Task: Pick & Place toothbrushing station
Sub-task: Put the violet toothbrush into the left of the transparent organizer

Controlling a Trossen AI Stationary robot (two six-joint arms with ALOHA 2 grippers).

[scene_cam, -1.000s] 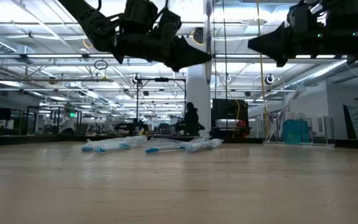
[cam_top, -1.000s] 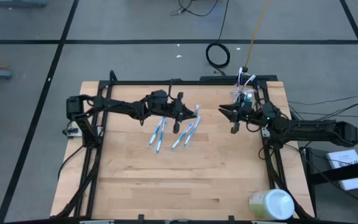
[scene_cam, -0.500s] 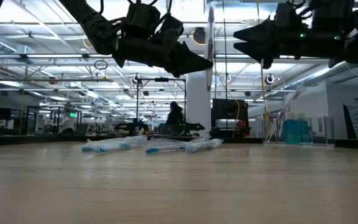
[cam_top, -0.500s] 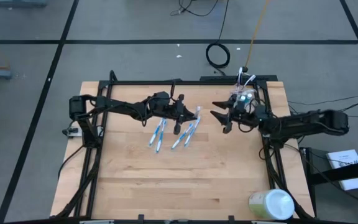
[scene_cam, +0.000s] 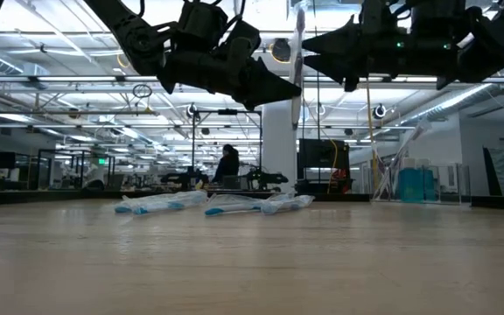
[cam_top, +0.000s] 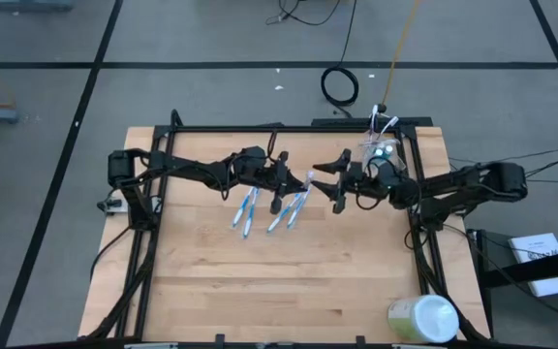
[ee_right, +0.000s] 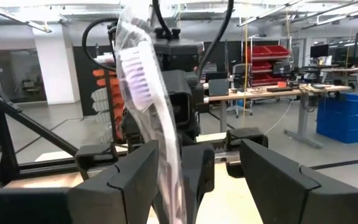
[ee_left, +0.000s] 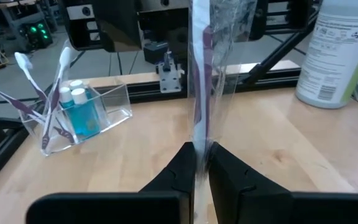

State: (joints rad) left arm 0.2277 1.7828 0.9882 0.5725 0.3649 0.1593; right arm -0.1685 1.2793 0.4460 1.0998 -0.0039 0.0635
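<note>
My left gripper point(cam_top: 296, 181) is above the table's far middle, shut on a slim purple-and-white toothbrush in a clear wrapper point(ee_left: 201, 74) that stands upright above its fingers point(scene_cam: 297, 44). My right gripper point(cam_top: 333, 182) is open, level and pointing toward the table's left, just right of that toothbrush point(ee_right: 143, 87); its fingers point(ee_right: 129, 180) do not visibly touch it. A small clear cup point(cam_top: 381, 151) with toothbrushes and white-capped bottles of teal liquid stands on the table's far right point(ee_left: 82, 115). Several wrapped blue toothbrushes point(cam_top: 267, 209) lie flat on the table below my left gripper. My left gripper pinches the wrapped toothbrush's handle, near its lower end point(ee_left: 201, 152), between its two fingers. The fingers come level from the table's left and lie across the handle. The toothbrush stands upright, head up, lifted clear of the table.
A large pale green-and-white round container point(cam_top: 422, 318) lies at the table's near right corner. A black frame point(cam_top: 260, 129) runs along the table's far edge and down both sides. Bare wood point(cam_top: 289, 281) fills the table's near half.
My right gripper has gone toward the table's left, from beside the clear cup to close by the upright toothbrush, staying open. My left gripper has kept the toothbrush upright in nearly the same place.
</note>
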